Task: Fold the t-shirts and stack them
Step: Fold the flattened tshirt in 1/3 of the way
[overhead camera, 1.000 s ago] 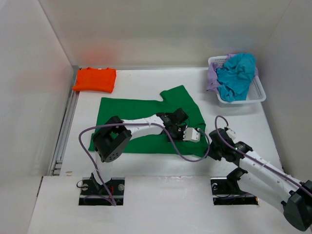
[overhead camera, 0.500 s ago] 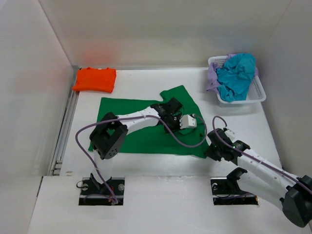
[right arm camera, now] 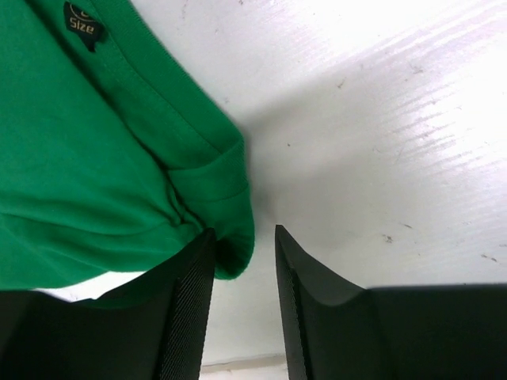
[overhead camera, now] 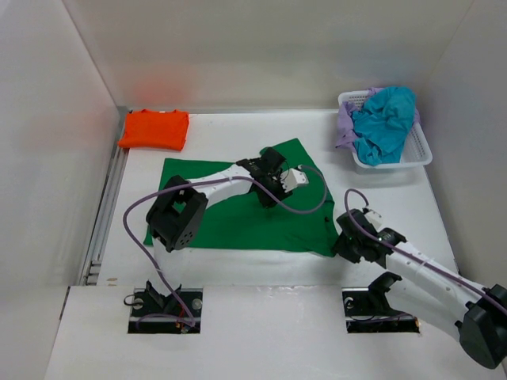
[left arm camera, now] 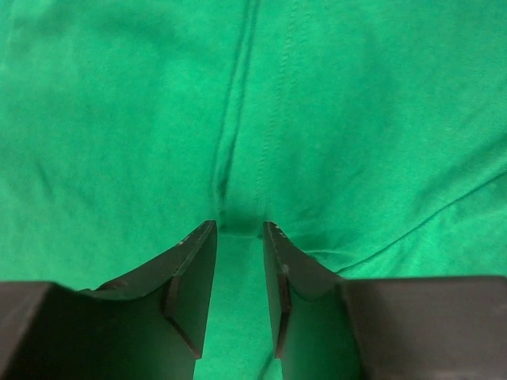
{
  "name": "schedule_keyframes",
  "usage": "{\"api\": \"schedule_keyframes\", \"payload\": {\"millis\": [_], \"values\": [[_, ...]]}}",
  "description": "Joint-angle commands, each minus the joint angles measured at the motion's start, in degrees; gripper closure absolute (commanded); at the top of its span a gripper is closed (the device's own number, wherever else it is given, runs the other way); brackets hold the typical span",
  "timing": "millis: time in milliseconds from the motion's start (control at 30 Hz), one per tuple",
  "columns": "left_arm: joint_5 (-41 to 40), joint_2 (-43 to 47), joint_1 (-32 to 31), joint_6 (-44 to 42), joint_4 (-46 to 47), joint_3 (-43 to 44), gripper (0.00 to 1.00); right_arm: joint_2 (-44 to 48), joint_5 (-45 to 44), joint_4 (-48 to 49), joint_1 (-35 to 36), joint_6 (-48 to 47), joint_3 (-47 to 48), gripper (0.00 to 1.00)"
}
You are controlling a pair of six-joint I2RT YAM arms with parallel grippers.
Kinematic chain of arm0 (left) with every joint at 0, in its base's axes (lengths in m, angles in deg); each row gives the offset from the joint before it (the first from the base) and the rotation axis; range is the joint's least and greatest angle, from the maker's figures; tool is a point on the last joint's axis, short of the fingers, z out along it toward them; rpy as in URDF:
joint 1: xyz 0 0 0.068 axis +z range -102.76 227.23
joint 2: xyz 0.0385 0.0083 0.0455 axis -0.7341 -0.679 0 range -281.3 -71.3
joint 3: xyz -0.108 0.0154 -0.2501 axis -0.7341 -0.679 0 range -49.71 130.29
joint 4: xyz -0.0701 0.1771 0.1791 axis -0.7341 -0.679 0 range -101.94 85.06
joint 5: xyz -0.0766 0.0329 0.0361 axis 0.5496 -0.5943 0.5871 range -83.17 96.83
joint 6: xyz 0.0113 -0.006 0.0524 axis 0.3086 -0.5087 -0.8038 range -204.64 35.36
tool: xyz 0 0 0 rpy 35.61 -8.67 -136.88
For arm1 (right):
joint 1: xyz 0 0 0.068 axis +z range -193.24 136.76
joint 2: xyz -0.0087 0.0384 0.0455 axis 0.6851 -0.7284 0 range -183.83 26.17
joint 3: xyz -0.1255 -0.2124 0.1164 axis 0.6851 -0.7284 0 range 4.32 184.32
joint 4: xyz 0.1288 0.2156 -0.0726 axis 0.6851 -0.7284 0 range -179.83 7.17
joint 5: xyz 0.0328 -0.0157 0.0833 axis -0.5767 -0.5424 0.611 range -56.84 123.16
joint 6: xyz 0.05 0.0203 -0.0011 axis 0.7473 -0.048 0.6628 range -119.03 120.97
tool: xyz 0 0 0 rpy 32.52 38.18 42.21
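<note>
A dark green t-shirt (overhead camera: pixel 230 210) lies spread flat in the middle of the table. My left gripper (overhead camera: pixel 269 162) is low over its far half. In the left wrist view this gripper (left arm camera: pixel 239 229) is open, tips on the green cloth (left arm camera: pixel 356 119), where a crease ends. My right gripper (overhead camera: pixel 339 244) is at the shirt's near right corner. In the right wrist view it (right arm camera: pixel 244 233) is open, and the green corner (right arm camera: pixel 230 237) lies loose by one finger. An orange t-shirt (overhead camera: pixel 154 129) lies folded at the back left. Teal (overhead camera: pixel 386 123) and lavender (overhead camera: pixel 344 127) t-shirts are crumpled in the basket.
The white lattice basket (overhead camera: pixel 420 154) stands at the back right by the wall. White walls close in the table on the left, back and right. A metal rail (overhead camera: pixel 107 214) runs along the left edge. A size tag (right arm camera: pixel 83 25) shows on the green shirt.
My left gripper has travelled toward the back across the green shirt, and its jaws have parted. The right gripper's jaws have also widened, and the shirt's right side now lies flatter.
</note>
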Motion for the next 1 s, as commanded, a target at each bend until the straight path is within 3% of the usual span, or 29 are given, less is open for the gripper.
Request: {"api": "schedule_keyframes", "payload": {"millis": [0,200,400,567,700,833,967], "values": [[-2.6,2.2,1.1,1.5,1.0,1.1,0.69,2.3,-3.2,-3.1,1.7,0.3,3.5,0.59],[-5.7,12.7,5.3,-2.0,-2.5,-4.4,0.56,3.4,-5.0,-9.2,6.7,3.9,7.0,0.56],[-14.4,26.6,11.7,-13.1,-6.7,-21.3,0.52,2.4,-4.7,-9.3,13.7,10.6,7.2,0.54],[-21.2,36.0,16.4,-20.3,-9.6,-34.6,0.50,-3.7,-3.6,-3.2,12.4,9.1,5.7,0.44],[-22.2,40.9,18.1,-23.9,-12.0,-41.5,0.49,-5.4,-5.6,-0.8,9.4,8.8,5.6,0.42],[-26.2,42.3,18.4,-29.0,-11.5,-47.9,0.47,-5.4,-4.6,1.9,5.6,6.9,4.4,0.49],[-30.1,41.1,18.4,-30.6,-5.6,-51.8,0.44,-4.0,-3.2,2.5,3.2,5.5,3.5,0.67]]}}
